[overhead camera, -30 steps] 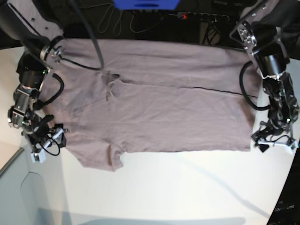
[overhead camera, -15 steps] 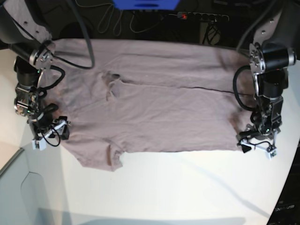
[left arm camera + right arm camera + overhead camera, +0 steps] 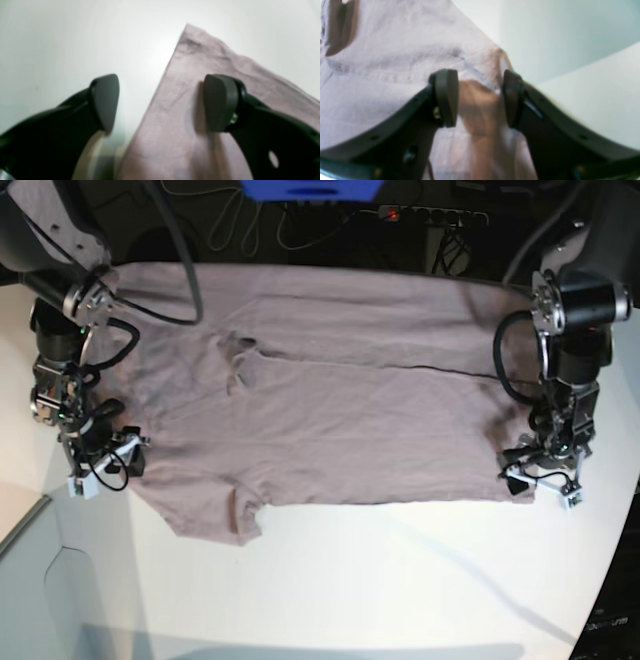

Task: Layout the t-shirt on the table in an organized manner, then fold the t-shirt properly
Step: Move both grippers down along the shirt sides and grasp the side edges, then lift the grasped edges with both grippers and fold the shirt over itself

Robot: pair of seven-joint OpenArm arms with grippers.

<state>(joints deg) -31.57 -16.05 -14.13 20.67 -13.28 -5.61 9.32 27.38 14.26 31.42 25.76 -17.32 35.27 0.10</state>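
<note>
The base view is showing the whole dusty mauve short-sleeved cotton t-shirt (image 3: pixel 330 410) lying spread across the big smooth white table (image 3: pixel 400 580), with one sleeve near the front edge and dark cables behind the table; the wrist views are not giving this overview.

The left wrist view is showing what the base view cannot: the left gripper (image 3: pixel 160 102) is standing with its jaws wide apart, right over the side edge of the cloth near a corner. One black pad (image 3: pixel 220 102) is sitting above the fabric and the other is above bare table, so the edge is running between them. Nothing is pinched there.

The right wrist view is showing the right gripper (image 3: pixel 480 98) at the sleeve end, jaws partly drawn together, with a raised fold of mauve cloth lying between the pads. The picture is blurred, so I cannot tell if the pads are already pressing on it.
</note>
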